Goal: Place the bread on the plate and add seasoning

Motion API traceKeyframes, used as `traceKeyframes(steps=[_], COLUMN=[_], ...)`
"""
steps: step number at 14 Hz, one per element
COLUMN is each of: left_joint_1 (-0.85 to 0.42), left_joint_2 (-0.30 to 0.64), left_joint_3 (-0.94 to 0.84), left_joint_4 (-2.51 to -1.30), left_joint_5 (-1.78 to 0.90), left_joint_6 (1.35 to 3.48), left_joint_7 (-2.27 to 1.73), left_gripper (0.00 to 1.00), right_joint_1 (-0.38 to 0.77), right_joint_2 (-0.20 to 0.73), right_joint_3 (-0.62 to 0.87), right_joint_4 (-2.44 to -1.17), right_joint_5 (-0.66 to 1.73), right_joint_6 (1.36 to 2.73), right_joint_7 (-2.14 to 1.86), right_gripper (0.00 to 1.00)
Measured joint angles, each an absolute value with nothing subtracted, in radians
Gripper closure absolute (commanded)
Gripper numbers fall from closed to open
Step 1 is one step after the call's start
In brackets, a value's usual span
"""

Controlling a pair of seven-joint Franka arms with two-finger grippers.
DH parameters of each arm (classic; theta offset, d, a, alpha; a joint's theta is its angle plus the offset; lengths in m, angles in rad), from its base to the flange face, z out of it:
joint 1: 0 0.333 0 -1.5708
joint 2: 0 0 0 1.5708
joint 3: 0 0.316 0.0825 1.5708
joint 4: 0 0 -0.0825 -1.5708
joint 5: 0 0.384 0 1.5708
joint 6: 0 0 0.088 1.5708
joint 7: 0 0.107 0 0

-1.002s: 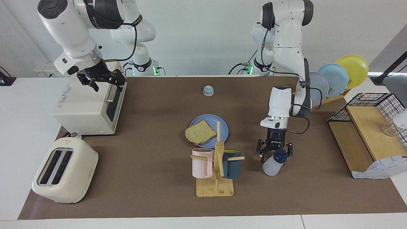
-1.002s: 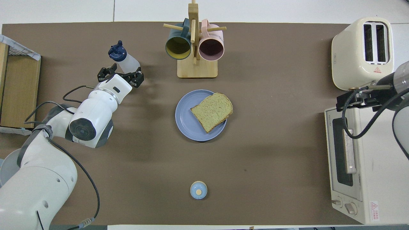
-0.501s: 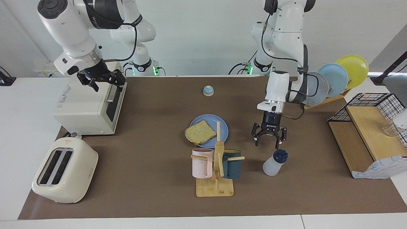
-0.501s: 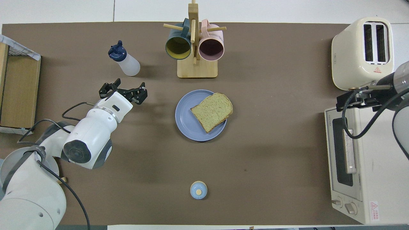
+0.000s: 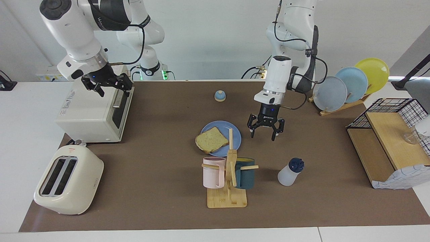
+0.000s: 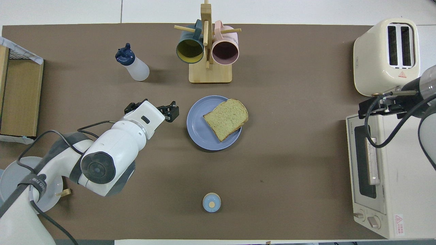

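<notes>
On the blue plate (image 5: 235,133) at bench centre lies the bread (image 5: 211,139); the seasoning (image 5: 289,172) stands upright at its 10 o'clock, released. Left hand (image 5: 265,129) hovers wide, empty, beside the plate; right hand (image 5: 106,84) waits wide over the oven (image 5: 90,111).

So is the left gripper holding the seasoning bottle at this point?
No. The left gripper hangs open and empty beside the plate, while the seasoning bottle stands alone on the table.

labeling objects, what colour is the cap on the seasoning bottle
Dark navy blue, on the seasoning bottle; clearest in the overhead view.
</notes>
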State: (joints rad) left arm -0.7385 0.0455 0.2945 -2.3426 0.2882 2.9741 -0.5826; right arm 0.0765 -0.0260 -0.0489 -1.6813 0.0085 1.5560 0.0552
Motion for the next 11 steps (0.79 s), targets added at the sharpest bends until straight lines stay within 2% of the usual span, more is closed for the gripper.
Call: traceKeyframes(steps=[6,11], left_joint_1=[-0.789,-0.763], left_joint_2=[0.001,-0.031], left_joint_3=[0.292,0.306], left_joint_4=[-2.034,-1.87], left_joint_5=[0.288,0.214], left_joint_6=[2.411,2.091], left_joint_7=[-0.634,-0.526], left_gripper=[0.0,0.0], right_joint_1=[0.076,0.076], right_joint_2=[-0.026,-0.026], right_joint_3=[-0.049,-0.049], right_joint_4=[-1.681,-1.681], right_joint_5=[0.008,0.008], right_joint_6=[1.556,1.556], right_joint_7=[0.055,0.055], right_gripper=[0.0,0.0])
